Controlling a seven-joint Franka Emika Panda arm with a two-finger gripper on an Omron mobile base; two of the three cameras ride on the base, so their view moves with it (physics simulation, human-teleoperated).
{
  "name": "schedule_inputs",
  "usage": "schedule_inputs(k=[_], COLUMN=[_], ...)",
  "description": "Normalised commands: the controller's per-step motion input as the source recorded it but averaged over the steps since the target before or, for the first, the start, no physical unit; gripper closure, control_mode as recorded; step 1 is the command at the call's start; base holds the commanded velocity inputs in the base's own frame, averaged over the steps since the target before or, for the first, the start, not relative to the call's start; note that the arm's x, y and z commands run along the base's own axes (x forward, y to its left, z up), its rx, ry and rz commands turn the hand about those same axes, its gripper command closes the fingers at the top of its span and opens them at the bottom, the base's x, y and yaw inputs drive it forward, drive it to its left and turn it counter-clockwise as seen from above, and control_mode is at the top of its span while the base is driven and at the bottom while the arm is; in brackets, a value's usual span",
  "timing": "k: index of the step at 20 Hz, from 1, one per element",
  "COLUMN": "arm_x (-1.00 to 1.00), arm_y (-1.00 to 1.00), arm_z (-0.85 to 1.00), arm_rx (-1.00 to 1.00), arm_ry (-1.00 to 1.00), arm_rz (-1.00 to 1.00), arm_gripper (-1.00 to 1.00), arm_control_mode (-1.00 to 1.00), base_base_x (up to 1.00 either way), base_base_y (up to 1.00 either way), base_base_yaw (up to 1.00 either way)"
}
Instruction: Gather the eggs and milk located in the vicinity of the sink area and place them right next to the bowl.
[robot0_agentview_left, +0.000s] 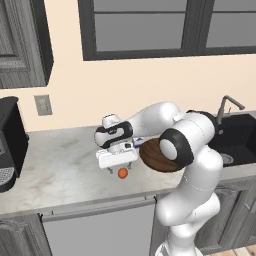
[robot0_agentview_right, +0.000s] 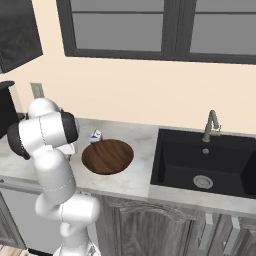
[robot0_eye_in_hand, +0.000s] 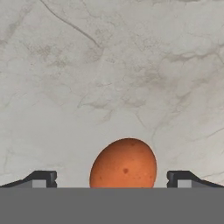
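The gripper points straight down over the marble counter, its jaws spread wide and holding nothing; the egg lies on the counter directly beneath, between the two dark fingertips as the hand view shows, with a clear gap to each side and neither tip touching it. The egg sits just left of the wooden bowl, close to its rim but apart from it, and not far from the counter's front edge; the stone between egg and edge is bare. The milk carton stands upright behind the bowl toward the wall, near the bowl's back-left rim; whether it touches the rim I cannot tell. In the left base view the carton is mostly hidden by the arm, with only a bit of white and blue peeking out.

To the left of the egg the counter runs open and uncluttered as far as a black appliance at the far end; a wall outlet sits above that stretch. To the right of the bowl a strip of bare counter separates it from the black sink; the faucet rises at the basin's back edge; the round drain shows in its floor.
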Motion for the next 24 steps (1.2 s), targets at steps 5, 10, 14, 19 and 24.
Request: schedule_inputs(k=[5,10,14,19,24], arm_x=[-0.20,-0.20,-0.04,0.00,0.00], arm_y=[-0.03,-0.10,0.00,0.00,0.00], arm_z=[-0.10,-0.18,0.00,0.00,0.00], arm_rx=[0.00,0.00,0.00,0.00,0.00], arm_ry=[0.00,0.00,0.00,0.00,0.00], arm_rz=[-0.03,-0.03,0.00,0.00,0.00], arm_gripper=[-1.00,-1.00,1.00,1.00,1.00], arm_control_mode=[-1.00,-1.00,-1.00,-1.00,-1.00], base_base_x=[0.00,0.00,0.00,0.00,0.00], base_base_y=[0.00,0.00,0.00,0.00,0.00], base_base_yaw=[0.00,0.00,0.00,0.00,0.00])
